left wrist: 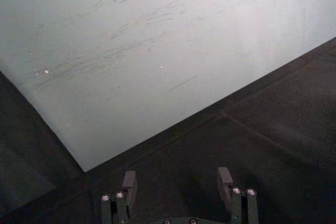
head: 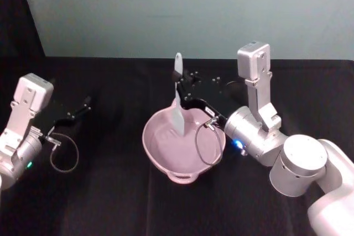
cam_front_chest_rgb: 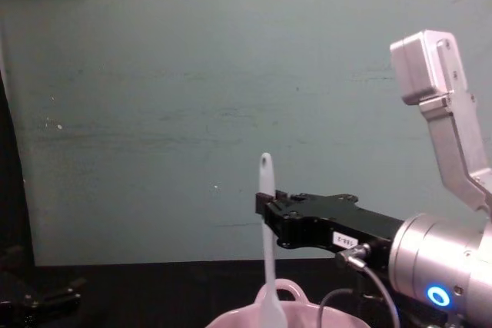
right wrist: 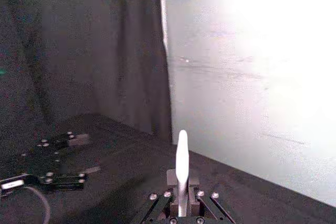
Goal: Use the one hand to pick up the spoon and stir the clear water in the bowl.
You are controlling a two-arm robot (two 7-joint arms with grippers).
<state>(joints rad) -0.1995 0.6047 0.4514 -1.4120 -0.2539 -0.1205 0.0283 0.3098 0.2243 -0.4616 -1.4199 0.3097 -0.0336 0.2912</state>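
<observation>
One arm at work: right end effector (head: 181, 88) at centre frame, clamped on the spoon (head: 177, 109) mid-handle, blade down inside the pink bowl (head: 152, 148) at lower centre. Stirring step likely in hand. Next: sweep the blade in circles, clear of the rim. Parked at far left over the worktop (head: 110, 203), left end effector (head: 84, 105), fingers apart.

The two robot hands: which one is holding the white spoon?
The right gripper, shut on the spoon over the pink bowl. The left gripper is open and empty.
</observation>
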